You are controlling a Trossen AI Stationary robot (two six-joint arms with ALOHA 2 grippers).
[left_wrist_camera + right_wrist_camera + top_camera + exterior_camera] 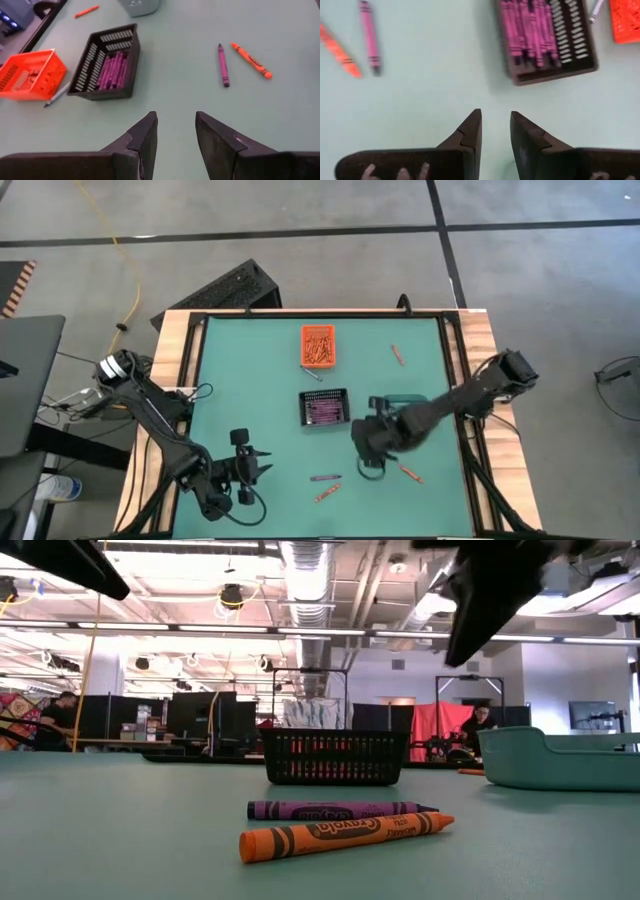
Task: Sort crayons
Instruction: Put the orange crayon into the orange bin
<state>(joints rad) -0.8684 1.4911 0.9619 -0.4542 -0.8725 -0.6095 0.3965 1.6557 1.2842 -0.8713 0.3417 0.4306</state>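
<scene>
Two dark arms worked over a green-topped desk (260,360). The left tool (175,135) hovered at about seven o'clock on the desk, fingers spread and empty. The right tool (495,131) hung near four o'clock, close to the teal plastic bin (405,402), fingers parted with nothing between them. A black mesh bin (324,407) at the centre held purple paper-wrapped crayons (525,30); an orange plastic bin (318,346) at twelve o'clock held orange crayons. Loose on the desk at six o'clock lay one purple crayon (340,810) and one orange crayon (345,835), just beside each other. Further orange crayons lay singly at about one o'clock (397,354) and five o'clock (410,473).
</scene>
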